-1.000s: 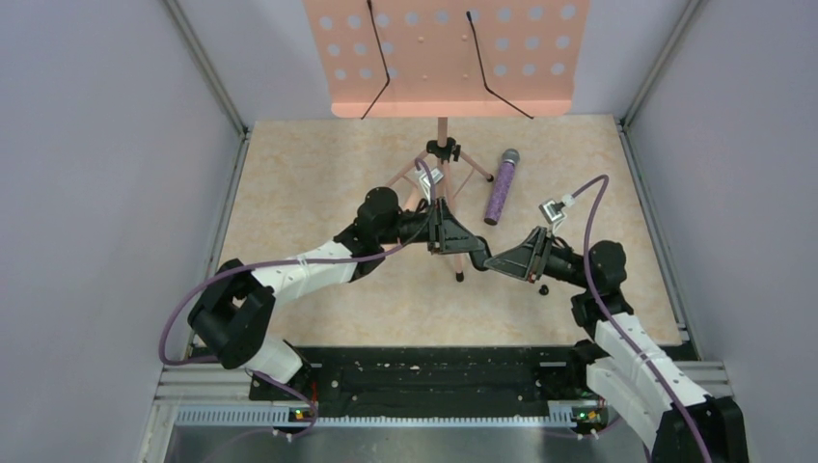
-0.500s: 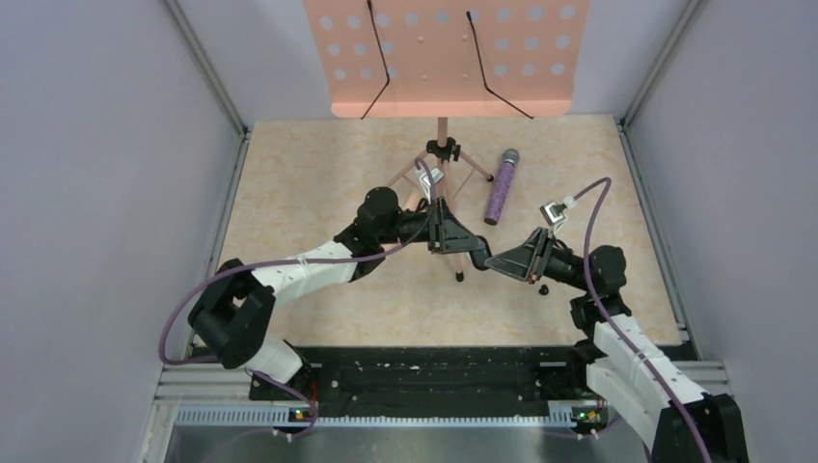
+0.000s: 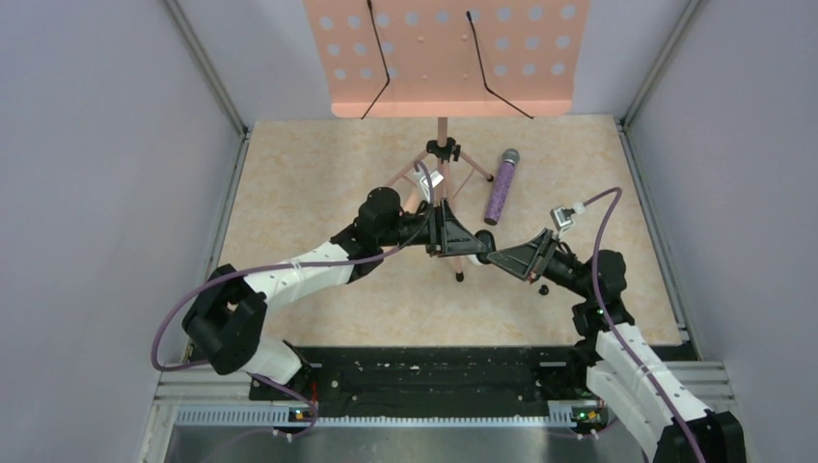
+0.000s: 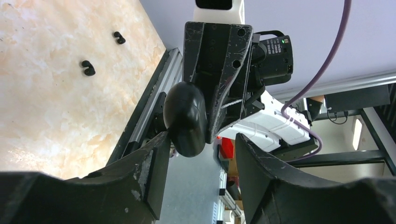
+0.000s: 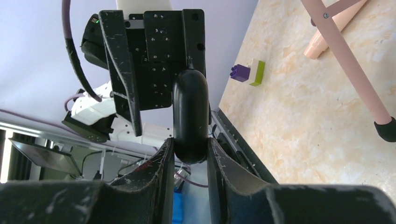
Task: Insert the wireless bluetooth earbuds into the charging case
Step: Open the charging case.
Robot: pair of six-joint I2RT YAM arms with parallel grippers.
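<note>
My right gripper (image 5: 190, 149) is shut on the black oval charging case (image 5: 190, 112) and holds it in the air over the middle of the table. In the left wrist view the case (image 4: 185, 119) hangs at the mouth of my left gripper (image 4: 201, 154), close to one finger. That gripper is open and grips nothing. From above, the two grippers meet tip to tip, left (image 3: 477, 245) and right (image 3: 494, 257). No white earbuds show. Two small black hooked pieces (image 4: 88, 68) lie on the table.
A pink music stand (image 3: 444, 154) stands behind the grippers; one leg (image 5: 348, 65) runs close to the right gripper. A glittery purple microphone (image 3: 501, 186) lies at the back right. A purple-and-yellow cube (image 5: 248, 72) sits on the table.
Both arms have shifted slightly. My right wrist moved a little right and lower with the case. My left gripper opened, so the case now sits at its open jaws.
</note>
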